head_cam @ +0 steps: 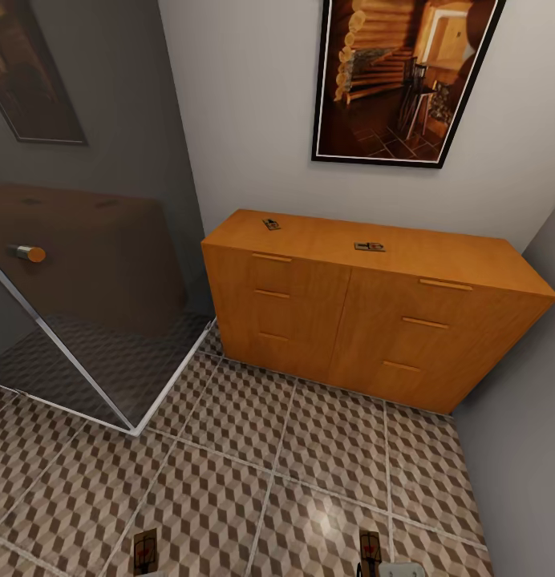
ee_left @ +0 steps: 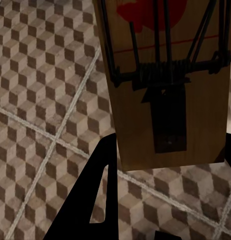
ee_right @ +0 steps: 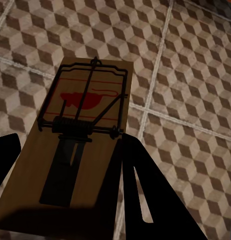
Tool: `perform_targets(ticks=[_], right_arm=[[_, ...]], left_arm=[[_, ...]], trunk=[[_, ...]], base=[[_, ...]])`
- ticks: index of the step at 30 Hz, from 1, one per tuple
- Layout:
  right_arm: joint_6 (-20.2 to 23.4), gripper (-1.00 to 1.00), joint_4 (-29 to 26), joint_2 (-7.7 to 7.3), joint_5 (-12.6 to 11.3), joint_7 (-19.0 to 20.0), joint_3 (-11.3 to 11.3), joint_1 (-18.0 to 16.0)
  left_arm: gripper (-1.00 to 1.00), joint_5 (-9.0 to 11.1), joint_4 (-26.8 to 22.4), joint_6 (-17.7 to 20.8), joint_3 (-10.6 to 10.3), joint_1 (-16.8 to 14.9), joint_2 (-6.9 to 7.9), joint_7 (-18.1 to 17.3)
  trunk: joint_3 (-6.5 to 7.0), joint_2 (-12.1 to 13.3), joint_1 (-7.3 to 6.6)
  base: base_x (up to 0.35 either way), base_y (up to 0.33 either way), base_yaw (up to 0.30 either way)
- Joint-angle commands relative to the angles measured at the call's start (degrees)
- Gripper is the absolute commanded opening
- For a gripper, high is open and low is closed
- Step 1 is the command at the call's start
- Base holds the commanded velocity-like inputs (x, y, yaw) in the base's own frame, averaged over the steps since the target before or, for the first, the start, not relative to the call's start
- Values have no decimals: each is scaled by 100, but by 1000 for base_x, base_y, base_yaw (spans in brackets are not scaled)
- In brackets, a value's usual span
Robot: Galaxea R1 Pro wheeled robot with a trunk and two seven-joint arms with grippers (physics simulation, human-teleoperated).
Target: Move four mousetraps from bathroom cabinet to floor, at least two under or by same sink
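Two mousetraps [head_cam: 271, 224] [head_cam: 370, 247] lie apart on the flat top of the orange-brown cabinet [head_cam: 309, 320] against the far wall. Two more mousetraps [head_cam: 145, 551] [head_cam: 369, 553] show at the head view's lower edge, over the cube-patterned bathroom floor [head_cam: 253, 449]. In the left wrist view, my left gripper [ee_left: 170, 145] is shut on a tan mousetrap [ee_left: 168, 75] with a red spot, held above the tiles. In the right wrist view, my right gripper [ee_right: 70, 145] is shut on another mousetrap [ee_right: 83, 135], also above the floor [ee_right: 195, 75]. The sink is out of view.
A glass shower screen [head_cam: 93, 304] with a chrome frame and a round handle [head_cam: 27, 253] stands at the left, its corner reaching the floor near the cabinet. A framed picture [head_cam: 402, 76] hangs above the cabinet. A grey wall [head_cam: 526, 417] closes the right side.
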Motion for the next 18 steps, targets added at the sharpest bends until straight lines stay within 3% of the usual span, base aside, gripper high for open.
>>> perform_targets(ticks=[1, 18], right_arm=[[-3, -100, 7, 1, 38, -27, 19, -4], [-3, -100, 7, 1, 41, -27, 19, -6]], left_arm=[[-100, -3, 18, -19, -47, -7, -3, 46], [-100, 0, 18, -19, -47, -6, -3, 46]], trunk=[[-4, -2, 0], [-4, -2, 0]], base=[[0, 0, 0], [0, 0, 0]])
